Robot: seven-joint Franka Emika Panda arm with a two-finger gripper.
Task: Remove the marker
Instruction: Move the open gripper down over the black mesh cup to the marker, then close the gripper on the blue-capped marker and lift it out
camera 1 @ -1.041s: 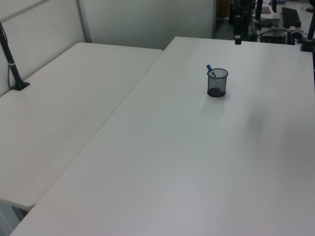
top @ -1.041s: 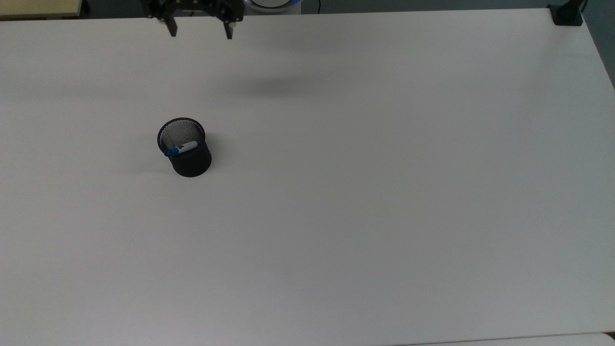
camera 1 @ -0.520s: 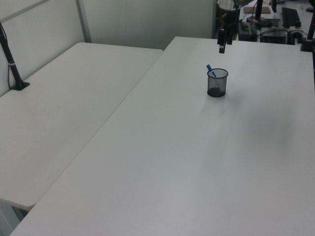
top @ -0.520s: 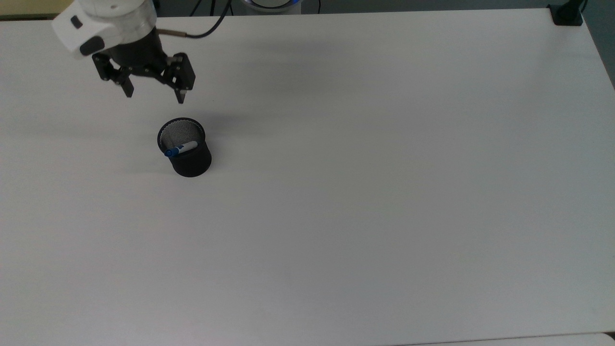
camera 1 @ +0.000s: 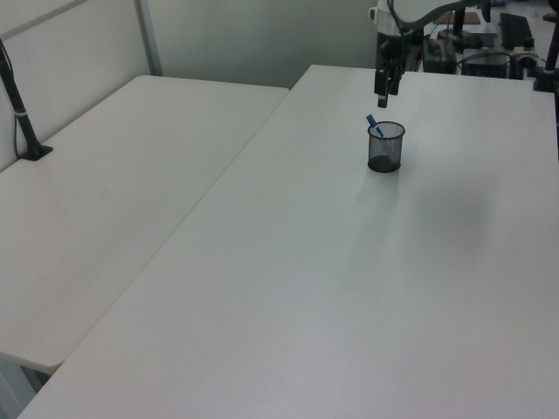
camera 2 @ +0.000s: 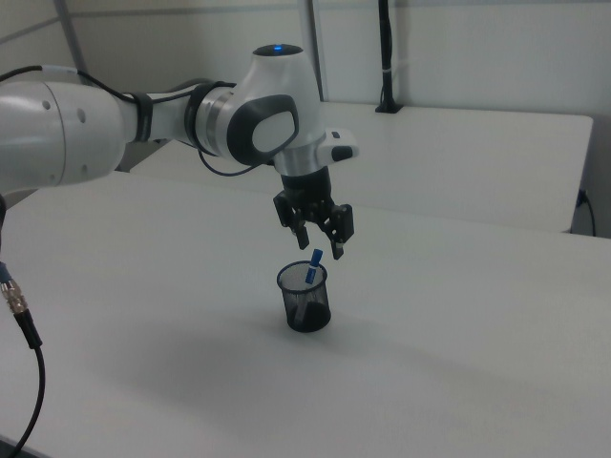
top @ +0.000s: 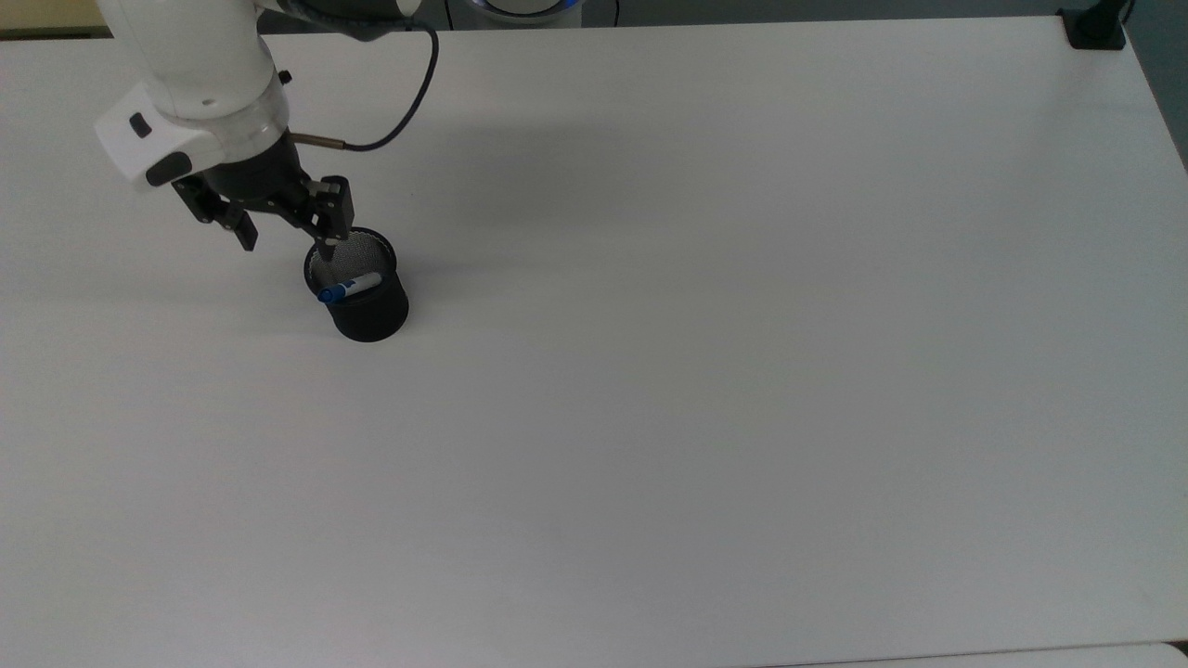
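One white table (top: 705, 371) carries the scene, with a white robot arm (camera 2: 143, 119) reaching over it from the top view's 11 o'clock corner. A second ago just the fingertips of its gripper (top: 283, 237) showed at the top view's 12 o'clock edge; half a second ago it hung short of the cup; now it has swung in and dropped to a little above the black mesh cup (top: 364, 297), one finger over the cup's 11 o'clock lip in the top view. That suggests the approach is nearly over and the grasp comes next. The wrist points steeply down and leans slightly, with the fingers spread apart and nothing between them. In the right view the gripper (camera 2: 320, 239) hovers just above the marker (camera 2: 312, 265), at about the cup's 12 o'clock. The marker (top: 350, 287) stands tilted inside the cup, untouched, its blue cap poking over the rim towards the top view's 8 o'clock, white barrel slanting down into the mesh
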